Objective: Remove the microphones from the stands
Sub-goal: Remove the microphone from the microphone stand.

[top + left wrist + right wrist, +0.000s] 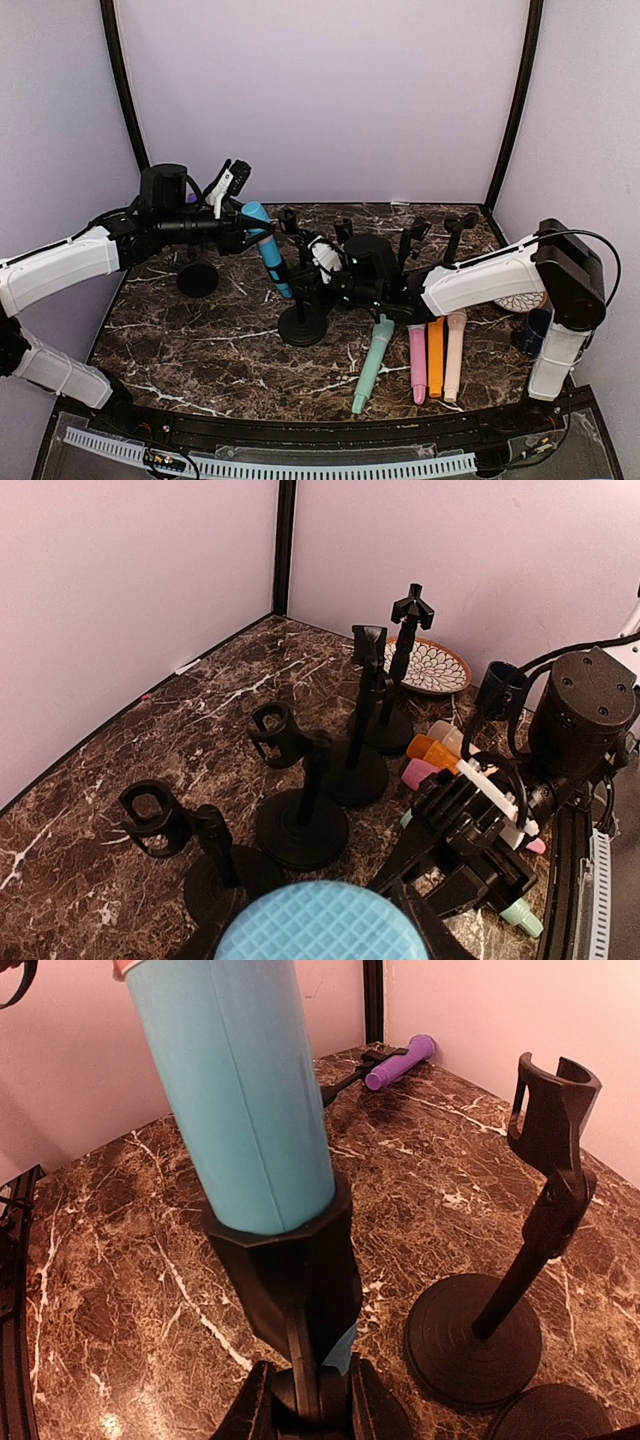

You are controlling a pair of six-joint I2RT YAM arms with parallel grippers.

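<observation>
- The left pincer (247,225) is closed partway around the head of the blue microphone (270,255).
- The right pincer (315,1410) is clamped nearly shut on the post of the stand (302,326), bracing it on the table (200,350).
- The microphone's body sits tilted in the stand's clip (290,1260), its tail poking out below.
- As I judge it, both grips are set. Drawing the microphone up out of the clip is not yet done.

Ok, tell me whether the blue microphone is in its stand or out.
In. The blue microphone sits tilted inside the black clip of its stand, its lower end showing beneath.
</observation>
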